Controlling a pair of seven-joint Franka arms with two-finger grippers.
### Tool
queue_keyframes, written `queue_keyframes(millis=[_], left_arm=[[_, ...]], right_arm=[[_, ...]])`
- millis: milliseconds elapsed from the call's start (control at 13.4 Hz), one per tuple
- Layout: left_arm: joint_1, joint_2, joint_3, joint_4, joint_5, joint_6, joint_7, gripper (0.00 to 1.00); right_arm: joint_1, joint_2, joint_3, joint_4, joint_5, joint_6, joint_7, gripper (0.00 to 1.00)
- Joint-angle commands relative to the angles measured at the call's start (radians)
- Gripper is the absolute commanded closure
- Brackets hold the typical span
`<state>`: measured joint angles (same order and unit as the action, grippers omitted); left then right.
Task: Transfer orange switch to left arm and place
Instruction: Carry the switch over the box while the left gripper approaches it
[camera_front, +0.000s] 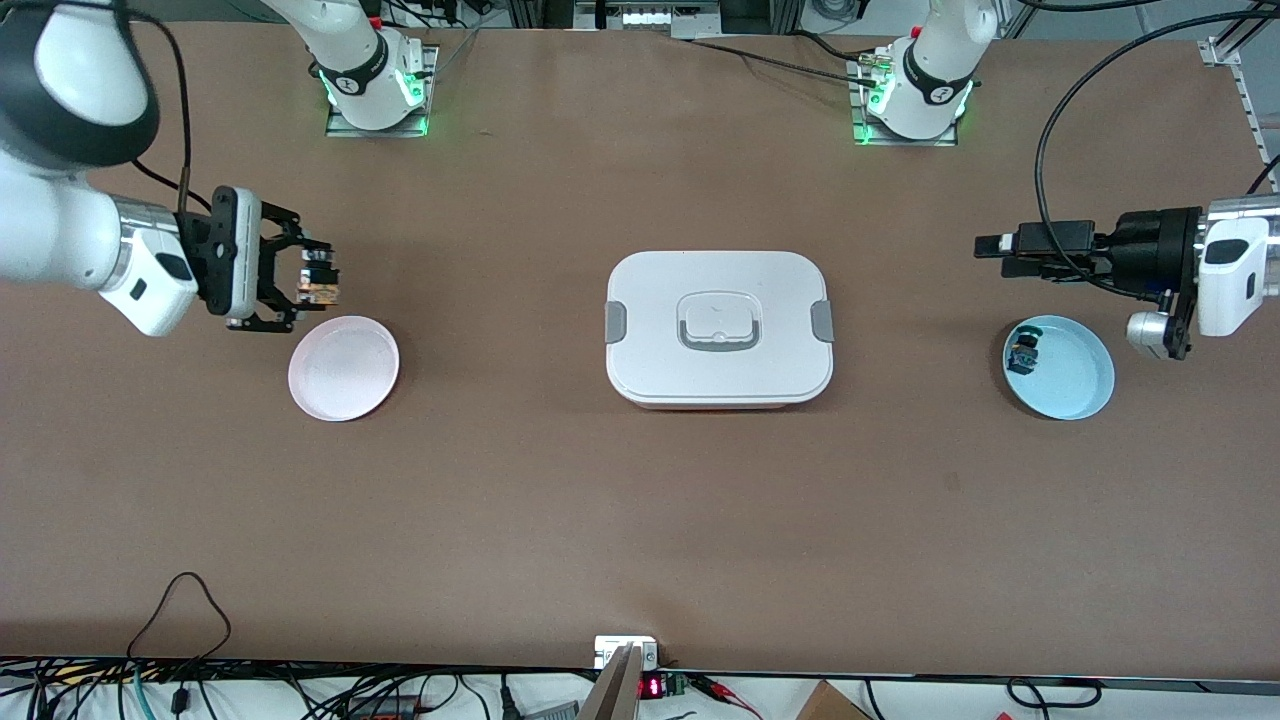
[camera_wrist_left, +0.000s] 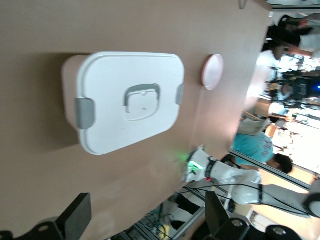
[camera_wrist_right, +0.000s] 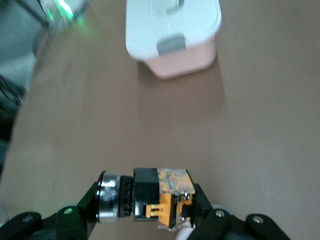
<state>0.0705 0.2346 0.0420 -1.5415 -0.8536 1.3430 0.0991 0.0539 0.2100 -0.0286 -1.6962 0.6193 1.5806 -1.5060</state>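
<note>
My right gripper (camera_front: 318, 275) is shut on the orange switch (camera_front: 319, 289), a small black block with an orange part and a silver cap, and holds it in the air over the table beside the pink plate (camera_front: 343, 367). The right wrist view shows the orange switch (camera_wrist_right: 159, 197) clamped between the fingers. My left gripper (camera_front: 990, 255) is open and empty, up in the air above the table beside the blue plate (camera_front: 1075, 375). The white box (camera_front: 718, 328) stands in the middle of the table between the two arms; it also shows in the left wrist view (camera_wrist_left: 125, 100).
A small black switch with green and blue parts (camera_front: 1025, 348) lies in the blue plate. The pink plate shows in the left wrist view (camera_wrist_left: 212, 71). Cables and electronics (camera_front: 640, 680) run along the table's edge nearest the front camera.
</note>
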Motion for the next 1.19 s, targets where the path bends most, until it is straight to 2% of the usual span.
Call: queue_keyframes(millis=[0,224,522,597,895,970,1119], left_arm=[[-0.012,0.018,-0.002,-0.002,-0.102,-0.013,0.008,0.00],[-0.014,0.038,-0.002,-0.003,-0.188,-0.008,0.013,0.00],[-0.040,0.087,-0.004,-0.002,-0.289,-0.001,0.011,0.00],[-0.053,0.091,-0.004,-0.002,-0.311,0.007,0.011,0.00],[-0.101,0.077,-0.004,-0.035,-0.373,0.067,0.005,0.00],[-0.101,0.077,-0.002,-0.072,-0.437,0.068,0.004,0.00],[-0.101,0.077,-0.002,-0.103,-0.470,0.077,0.010,0.00]], right_arm=[[-0.035,0.084,0.006,0.000,0.308,-0.025,-0.115,1.00],[-0.028,0.103,0.009,-0.010,0.596,-0.018,-0.135,1.00],[0.023,0.126,0.016,-0.028,0.886,-0.013,-0.168,1.00],[0.035,0.127,0.016,-0.031,0.931,-0.011,-0.181,1.00],[0.130,0.153,0.016,-0.033,1.017,0.007,-0.270,1.00],[0.168,0.161,0.016,-0.033,1.057,0.057,-0.290,1.00],[0.254,0.166,0.016,-0.030,1.159,0.168,-0.295,1.00]])
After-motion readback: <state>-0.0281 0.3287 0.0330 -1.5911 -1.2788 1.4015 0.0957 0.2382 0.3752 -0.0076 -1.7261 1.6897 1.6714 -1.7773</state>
